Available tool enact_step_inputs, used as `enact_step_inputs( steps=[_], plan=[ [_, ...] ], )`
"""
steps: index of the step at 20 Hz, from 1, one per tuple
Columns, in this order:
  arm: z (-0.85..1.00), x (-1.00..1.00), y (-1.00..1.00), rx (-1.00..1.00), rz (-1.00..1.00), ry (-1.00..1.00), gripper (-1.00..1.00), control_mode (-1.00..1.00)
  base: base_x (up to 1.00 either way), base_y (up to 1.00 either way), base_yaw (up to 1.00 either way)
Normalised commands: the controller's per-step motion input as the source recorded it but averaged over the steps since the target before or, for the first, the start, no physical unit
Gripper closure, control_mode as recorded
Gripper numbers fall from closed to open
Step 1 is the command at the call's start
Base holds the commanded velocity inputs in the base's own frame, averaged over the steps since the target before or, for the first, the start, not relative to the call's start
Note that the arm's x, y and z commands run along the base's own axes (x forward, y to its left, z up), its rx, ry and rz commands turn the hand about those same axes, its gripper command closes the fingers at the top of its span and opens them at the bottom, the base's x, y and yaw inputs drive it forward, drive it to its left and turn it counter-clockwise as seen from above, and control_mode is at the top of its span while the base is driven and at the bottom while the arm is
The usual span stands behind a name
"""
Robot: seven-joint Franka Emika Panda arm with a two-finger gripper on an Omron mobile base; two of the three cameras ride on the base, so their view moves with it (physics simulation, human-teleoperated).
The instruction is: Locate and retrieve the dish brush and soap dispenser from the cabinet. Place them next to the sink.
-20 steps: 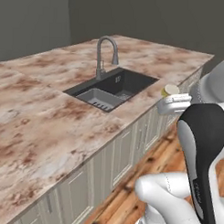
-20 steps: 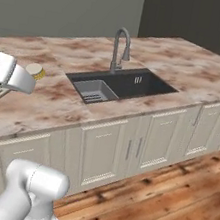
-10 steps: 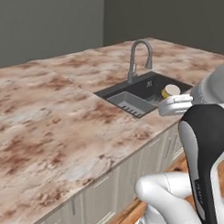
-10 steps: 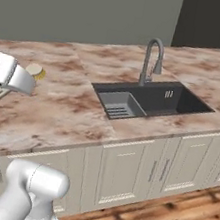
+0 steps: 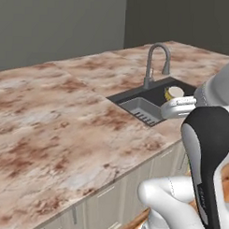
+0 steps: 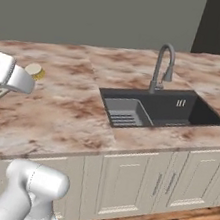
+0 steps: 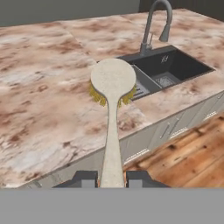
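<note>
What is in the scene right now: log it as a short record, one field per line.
held item: dish brush, handle between the jaws, round head pointing away from the hand
gripper: shut on the handle
brush position: in the air, in front of the counter
sink: black basin, grey tap behind, grey rack in its left end

Glossy white rounded arm links, dark grey-black joint cover, small dark fingertips [image 7: 85, 178]

Cream dish brush [image 7: 112, 83], black sink [image 6: 163, 109]
</note>
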Motion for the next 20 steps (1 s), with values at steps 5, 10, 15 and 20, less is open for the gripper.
enact_step_inputs(
  steps=[5,10,15,20],
  plan=[
    [0.0,0.0,0.0,0.0,0.0,0.0,1.0,1.0,0.58,-0.32,0.08],
    [0.0,0.0,0.0,0.0,0.0,0.0,1.0,1.0,0.44,0.2,0.07],
    [0.0,0.0,0.0,0.0,0.0,0.0,1.0,1.0,0.43,0.07,0.11],
    [0.0,0.0,0.0,0.0,0.0,0.0,1.0,1.0,0.37,0.0,0.14]
  ],
)
